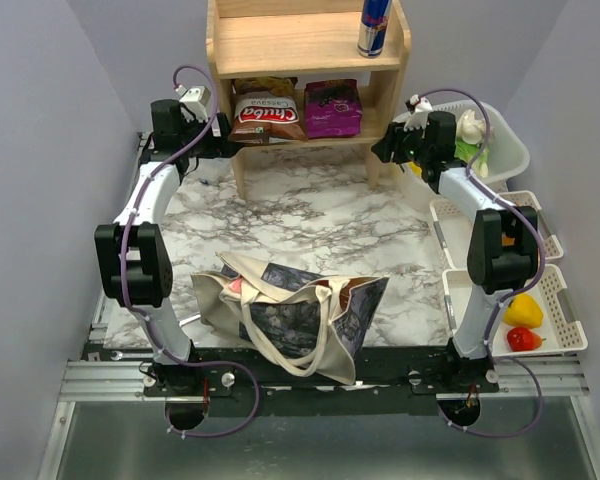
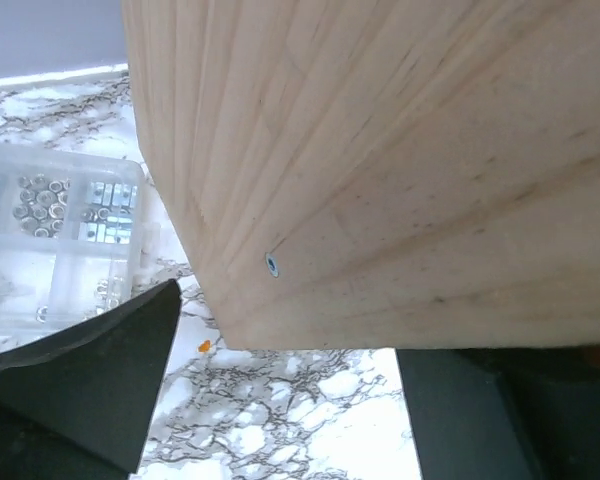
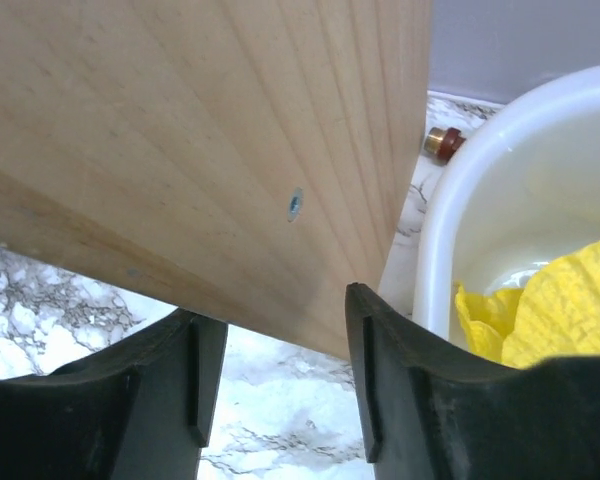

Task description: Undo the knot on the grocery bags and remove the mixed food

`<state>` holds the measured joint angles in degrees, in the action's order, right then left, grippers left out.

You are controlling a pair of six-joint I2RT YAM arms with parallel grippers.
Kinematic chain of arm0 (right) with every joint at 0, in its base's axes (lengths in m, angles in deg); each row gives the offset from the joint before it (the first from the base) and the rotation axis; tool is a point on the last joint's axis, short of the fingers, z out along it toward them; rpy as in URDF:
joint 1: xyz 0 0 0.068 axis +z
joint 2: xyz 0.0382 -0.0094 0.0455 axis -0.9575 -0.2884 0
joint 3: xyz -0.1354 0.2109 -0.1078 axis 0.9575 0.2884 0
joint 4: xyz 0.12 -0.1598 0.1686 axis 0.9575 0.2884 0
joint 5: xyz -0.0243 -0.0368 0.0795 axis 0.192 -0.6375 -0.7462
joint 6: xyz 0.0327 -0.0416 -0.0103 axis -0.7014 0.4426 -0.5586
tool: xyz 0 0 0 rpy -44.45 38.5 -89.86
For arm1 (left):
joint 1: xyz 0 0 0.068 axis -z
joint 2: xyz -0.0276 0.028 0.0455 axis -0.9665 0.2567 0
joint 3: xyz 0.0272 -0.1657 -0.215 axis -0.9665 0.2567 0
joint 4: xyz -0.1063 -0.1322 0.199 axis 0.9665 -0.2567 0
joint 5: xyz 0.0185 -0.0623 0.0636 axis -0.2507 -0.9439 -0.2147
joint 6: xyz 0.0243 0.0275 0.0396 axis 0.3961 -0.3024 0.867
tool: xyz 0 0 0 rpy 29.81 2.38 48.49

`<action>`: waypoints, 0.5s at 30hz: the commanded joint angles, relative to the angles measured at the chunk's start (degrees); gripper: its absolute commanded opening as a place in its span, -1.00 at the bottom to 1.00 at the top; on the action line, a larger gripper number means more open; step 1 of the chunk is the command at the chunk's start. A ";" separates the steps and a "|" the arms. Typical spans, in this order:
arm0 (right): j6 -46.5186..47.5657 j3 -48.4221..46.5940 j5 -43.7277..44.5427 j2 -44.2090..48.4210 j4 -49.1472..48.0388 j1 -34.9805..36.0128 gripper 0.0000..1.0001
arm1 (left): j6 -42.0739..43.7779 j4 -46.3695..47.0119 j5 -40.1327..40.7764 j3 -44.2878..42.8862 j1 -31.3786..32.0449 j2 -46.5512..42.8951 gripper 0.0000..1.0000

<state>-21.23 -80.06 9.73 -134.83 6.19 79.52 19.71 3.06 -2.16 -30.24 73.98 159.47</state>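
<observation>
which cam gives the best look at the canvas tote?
Top external: the canvas tote lies whole at the table's near edge. Both wrist views show none of it, just the wooden shelf up close.

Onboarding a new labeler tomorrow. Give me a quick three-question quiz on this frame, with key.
1. True or false: the canvas tote lies on the table between the two arm bases.
2. What stands on the top board of the shelf? A chip bag; B drink can; C purple bag.
3. What do the left gripper and right gripper hold?
Key: 1 true; 2 B; 3 nothing, both open.
</observation>
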 commanded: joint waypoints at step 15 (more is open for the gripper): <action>13.29 5.06 -3.49 26.16 34.94 -0.41 1.00 | 17.30 -17.80 -21.89 17.98 -12.96 -34.57 0.97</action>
<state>-15.74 -76.06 11.61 -117.41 25.18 79.50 20.06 -1.13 -9.60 -11.75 61.28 134.95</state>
